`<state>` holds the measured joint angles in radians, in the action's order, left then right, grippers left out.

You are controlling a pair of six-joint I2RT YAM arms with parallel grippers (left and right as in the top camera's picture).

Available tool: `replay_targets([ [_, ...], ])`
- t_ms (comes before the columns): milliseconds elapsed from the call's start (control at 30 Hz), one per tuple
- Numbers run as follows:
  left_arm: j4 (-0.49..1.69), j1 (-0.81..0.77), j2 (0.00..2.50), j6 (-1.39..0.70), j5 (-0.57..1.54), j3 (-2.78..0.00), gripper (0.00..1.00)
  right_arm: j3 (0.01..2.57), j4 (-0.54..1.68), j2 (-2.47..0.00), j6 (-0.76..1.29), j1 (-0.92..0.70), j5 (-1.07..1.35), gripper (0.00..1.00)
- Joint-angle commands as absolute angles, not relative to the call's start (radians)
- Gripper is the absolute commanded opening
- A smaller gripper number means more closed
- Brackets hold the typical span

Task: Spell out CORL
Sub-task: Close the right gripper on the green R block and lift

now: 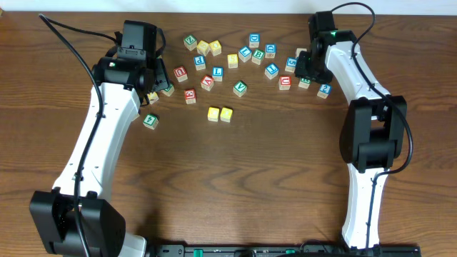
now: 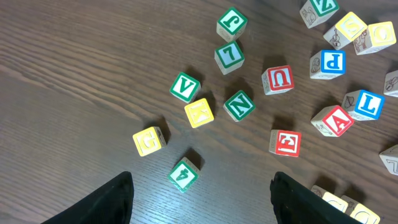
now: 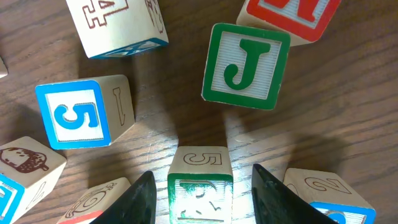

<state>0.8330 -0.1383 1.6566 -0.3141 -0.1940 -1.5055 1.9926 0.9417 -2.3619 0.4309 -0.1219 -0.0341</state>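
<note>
I see my right gripper point(image 3: 202, 179) unclenched, straddling a green-edged wooden cube point(image 3: 199, 159) just beside the green-lettered J wooden cube point(image 3: 247, 64), and my left gripper point(image 2: 202, 183) released, empty.

Left fingers point(image 2: 115, 202) spread wide; right fingers point(image 3: 142, 202) likewise parted, not clamped

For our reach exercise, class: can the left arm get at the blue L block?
Probably yes: the blue L block lies uncovered from above, but the red A block crowds one side.
</note>
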Motion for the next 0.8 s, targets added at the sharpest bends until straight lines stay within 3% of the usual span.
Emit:
replay_targets([
  [0, 0.837, -0.134, 1.647, -0.309, -0.21, -1.539, 0.7, 1.988, 0.939, -2.364, 0.417, -0.12, -0.039, 0.43],
  [467, 0.837, -0.134, 1.647, -0.309, -0.21, -1.539, 0.7, 1.934, 0.919, -2.365, 0.417, -0.118, -0.039, 0.39],
  [767, 0.837, -0.134, 1.647, -0.309, -0.211, -1.539, 0.69, 1.941, 0.91, -2.364, 0.402, -0.108, -0.039, 0.29],
])
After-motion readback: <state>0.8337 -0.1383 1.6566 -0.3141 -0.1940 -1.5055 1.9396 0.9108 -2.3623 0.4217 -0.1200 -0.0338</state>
